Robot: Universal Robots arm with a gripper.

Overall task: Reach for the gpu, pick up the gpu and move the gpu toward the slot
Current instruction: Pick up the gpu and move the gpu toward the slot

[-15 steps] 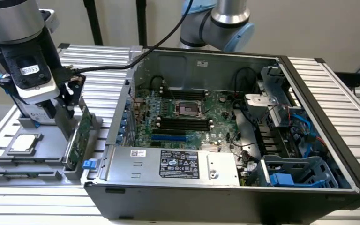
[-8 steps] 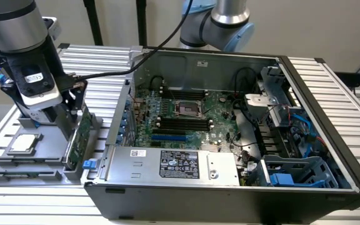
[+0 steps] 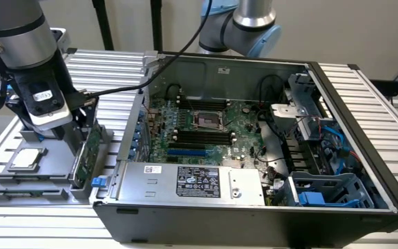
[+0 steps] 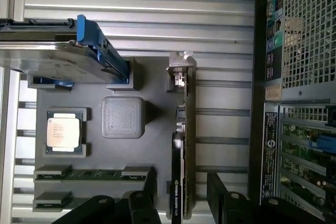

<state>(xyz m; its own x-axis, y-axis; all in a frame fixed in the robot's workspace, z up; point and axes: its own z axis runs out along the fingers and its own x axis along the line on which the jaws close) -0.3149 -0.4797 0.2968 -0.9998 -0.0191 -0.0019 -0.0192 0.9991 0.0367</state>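
Step in hand, by my reading: reaching for the gpu (image 3: 87, 154), with no grip made yet. The card stands on edge in the grey fixture tray (image 4: 152, 85), which in the exterior view sits at 9 o'clock of the open computer case (image 3: 254, 223). The gripper (image 4: 182, 187) hangs over the card with its fingers (image 4: 223, 198) apart, one on each side of the board; I can make out no contact. The silver bracket is at the card's far end from the fingers. A square chip (image 4: 63, 132) and a blue-railed hard drive (image 4: 58, 61) share the tray, well clear.

Judgement: a grasp calls for pads square on both board faces and a straight lift clear of the tray. Travel toward 3 o'clock, to the slot (image 3: 186, 152), should wait until then.
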